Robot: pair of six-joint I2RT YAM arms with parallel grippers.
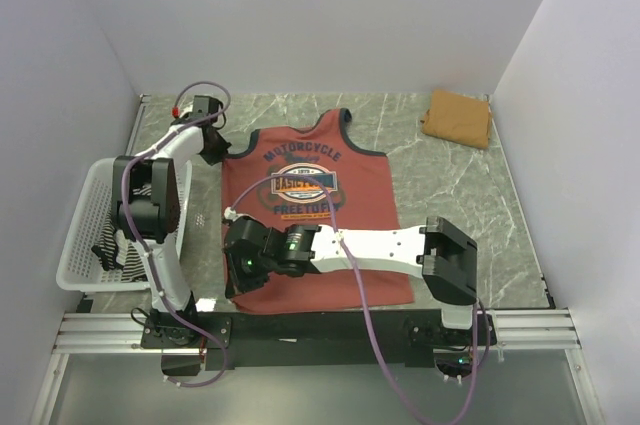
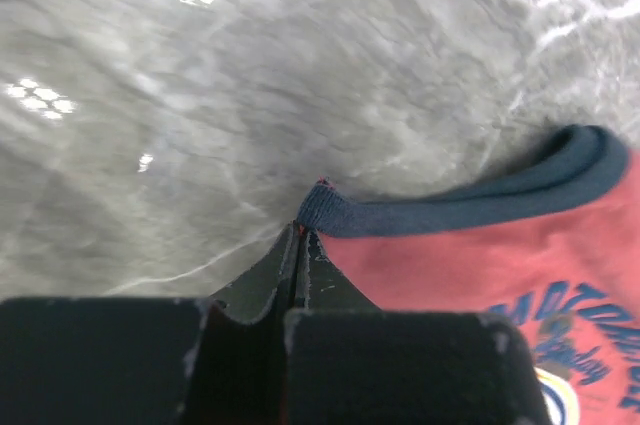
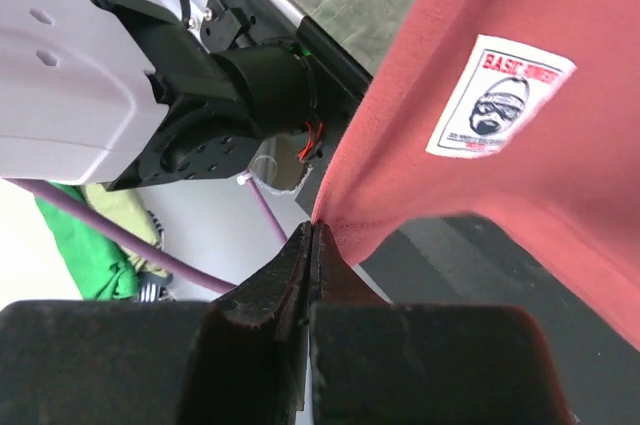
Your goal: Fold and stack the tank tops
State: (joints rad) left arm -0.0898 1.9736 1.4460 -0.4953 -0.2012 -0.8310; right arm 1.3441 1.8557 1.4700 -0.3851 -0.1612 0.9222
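The rust-red tank top (image 1: 310,215), with dark trim and a chest print, lies spread flat in the middle of the table. My left gripper (image 1: 214,149) is shut on its left underarm corner (image 2: 330,207), pinching the dark trim; the jaws (image 2: 301,233) are together on the cloth. My right gripper (image 1: 236,269) is shut on the near-left hem corner, and that corner (image 3: 335,215) is lifted off the table. The tan-brown tank top (image 1: 457,117) lies folded at the back right. The striped tank top (image 1: 118,245) is bunched inside the basket.
The white mesh basket (image 1: 75,245) stands at the table's left edge beside the left arm. The left arm's base (image 3: 200,95) and purple cable (image 3: 270,220) are close to the left of the lifted hem. White walls enclose the table on three sides.
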